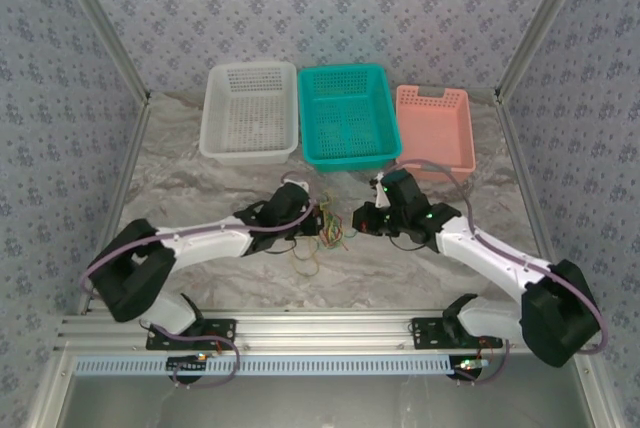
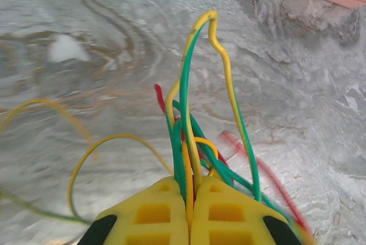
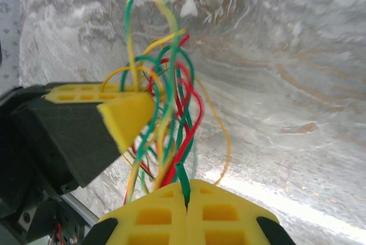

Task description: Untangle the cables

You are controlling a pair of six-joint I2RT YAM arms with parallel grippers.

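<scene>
Yellow and green strands are clamped in my left gripper. My left gripper (image 2: 189,199) is pressed together on a few of the cables (image 2: 194,113), which run straight out ahead of its tips. A tall yellow-green loop (image 2: 209,22) stands furthest forward and red strands (image 2: 269,176) drop away to its right.

My right gripper (image 3: 187,193) is likewise closed, pinching a green strand (image 3: 183,176). The thick of the tangle is just ahead of it and slightly left, and the left gripper reaches into that same clump crosswise from the left. So the tangle hangs between the two grippers, nearer the left one, and from overhead it looks drawn out across the line joining them.

I judge the next pull should run along that line, each gripper backing away from the other. A loose yellow loop (image 1: 305,260) lies on the surface (image 1: 200,188) just beside the left gripper, toward the arm bases.
</scene>
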